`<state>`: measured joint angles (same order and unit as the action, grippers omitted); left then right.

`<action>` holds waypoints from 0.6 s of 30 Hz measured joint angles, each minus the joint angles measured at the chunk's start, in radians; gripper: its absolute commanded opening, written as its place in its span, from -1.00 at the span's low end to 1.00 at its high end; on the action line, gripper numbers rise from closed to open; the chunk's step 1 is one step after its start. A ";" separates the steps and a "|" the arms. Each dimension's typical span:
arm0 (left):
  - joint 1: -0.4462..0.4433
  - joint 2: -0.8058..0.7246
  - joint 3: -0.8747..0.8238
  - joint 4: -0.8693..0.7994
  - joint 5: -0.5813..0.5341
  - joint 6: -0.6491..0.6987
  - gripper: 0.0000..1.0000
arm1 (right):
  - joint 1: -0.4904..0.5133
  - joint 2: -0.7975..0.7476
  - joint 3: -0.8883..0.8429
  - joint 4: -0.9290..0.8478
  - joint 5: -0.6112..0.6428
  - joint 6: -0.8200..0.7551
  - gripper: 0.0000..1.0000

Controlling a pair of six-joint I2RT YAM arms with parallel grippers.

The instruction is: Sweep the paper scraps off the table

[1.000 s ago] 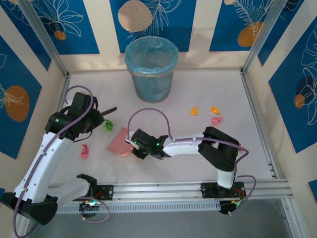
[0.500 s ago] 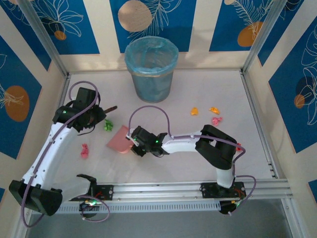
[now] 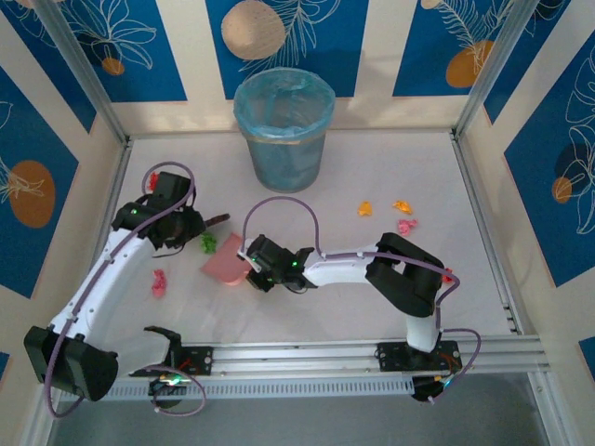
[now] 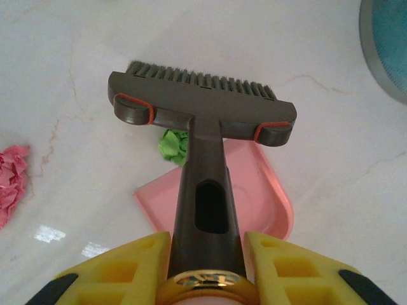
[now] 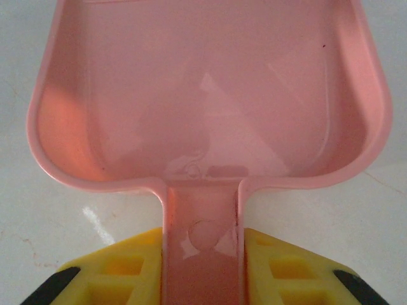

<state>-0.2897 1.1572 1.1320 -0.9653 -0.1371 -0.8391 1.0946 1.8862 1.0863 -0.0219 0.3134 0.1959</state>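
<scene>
Brush and dustpan meet left of the worktop's (image 3: 372, 307) middle.
Bin (image 3: 284, 130) at the far edge. Right claw (image 5: 202, 257) pinches the pink dustpan (image 5: 203, 95), long axis left-right, mouth toward the left edge. Left claw (image 4: 206, 257) pinches the brush (image 4: 202, 105), head pointing right. Green scrap (image 4: 173, 143) at the pan's lip; other paper scraps (image 3: 406, 226) lie toward the left and right edges.

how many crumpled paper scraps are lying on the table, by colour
green crumpled paper scrap: 1
pink crumpled paper scraps: 2, one on the left, one on the right
orange crumpled paper scraps: 2, side by side
red scraps, partly hidden: 2
total: 7
</scene>
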 measured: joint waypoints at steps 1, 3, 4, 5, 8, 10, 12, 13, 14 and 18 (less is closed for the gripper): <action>0.000 -0.003 -0.004 0.000 0.007 0.000 -1.00 | 0.000 0.000 0.000 0.000 0.000 0.001 -1.00; 0.000 -0.011 -0.006 0.001 0.027 0.000 -1.00 | 0.000 0.000 0.000 0.000 0.000 0.002 -1.00; 0.000 -0.018 -0.008 0.000 0.039 0.000 -1.00 | 0.000 0.000 0.000 0.000 0.000 0.005 -1.00; 0.000 -0.026 -0.010 0.000 0.053 0.000 -1.00 | 0.000 0.000 0.000 0.001 0.000 0.007 -1.00; 0.000 -0.049 -0.022 -0.004 0.097 0.000 -1.00 | 0.000 0.000 0.000 0.003 0.000 0.013 -1.00; 0.000 -0.059 -0.031 -0.009 0.123 0.000 -1.00 | 0.000 0.001 0.000 0.004 0.000 0.016 -1.00; 0.000 -0.070 -0.043 -0.015 0.152 -0.002 -1.00 | 0.000 0.003 0.000 0.005 0.000 0.016 -1.00; 0.000 -0.075 -0.049 -0.015 0.163 -0.006 -1.00 | 0.000 0.003 0.000 0.005 0.000 0.016 -1.00; 0.000 -0.080 -0.057 -0.015 0.178 -0.013 -1.00 | 0.000 0.003 0.000 0.005 0.000 0.016 -1.00; 0.000 -0.099 -0.067 -0.015 0.226 -0.027 -1.00 | 0.000 0.003 0.000 0.005 0.000 0.016 -1.00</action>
<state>-0.2897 1.0584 1.0649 -0.9802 0.0887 -0.8665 1.0943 1.8893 1.0863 -0.0166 0.3134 0.2123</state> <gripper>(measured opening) 0.302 0.288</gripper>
